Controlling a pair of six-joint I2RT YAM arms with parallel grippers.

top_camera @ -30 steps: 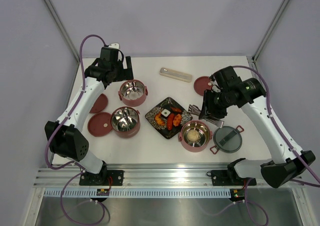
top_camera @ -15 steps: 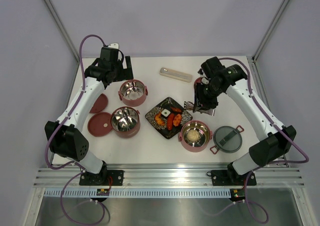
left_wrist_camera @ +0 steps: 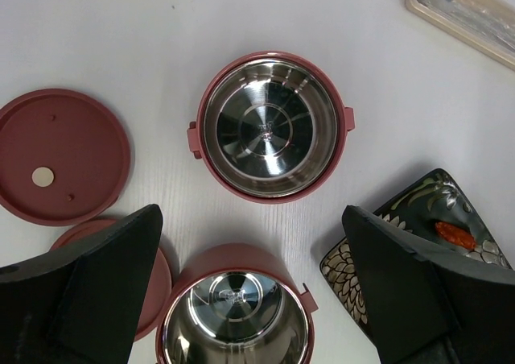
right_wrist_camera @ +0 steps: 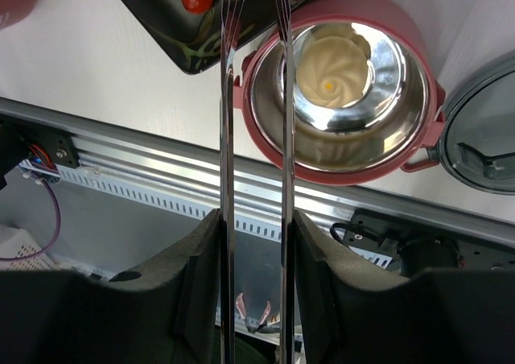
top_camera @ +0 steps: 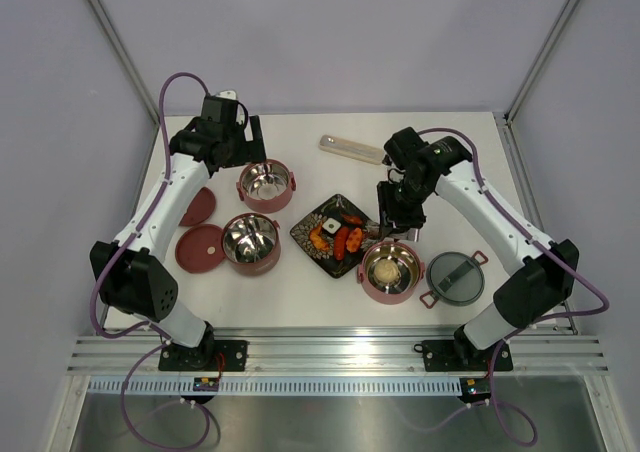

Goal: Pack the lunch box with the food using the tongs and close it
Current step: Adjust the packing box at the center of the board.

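From overhead, the left gripper (top_camera: 247,138) hangs spread wide just behind a round dusty-red bowl (top_camera: 241,185) with a mirror-bright steel inside. The right gripper (top_camera: 397,219) hovers well above the table between the black square plate (top_camera: 304,234) of orange and red chunks (top_camera: 342,238) and another bowl (top_camera: 386,297) cradling a beige ball (top_camera: 385,270).

The left wrist view shows its dark padded fingers (left_wrist_camera: 88,299) far apart, a matte flat disc lid (left_wrist_camera: 63,155) off to their left.

The right wrist view shows the fingers pinching thin silvery tongs (right_wrist_camera: 227,138). One narrow arm crosses the ball's bowl and the other runs beside its rim.
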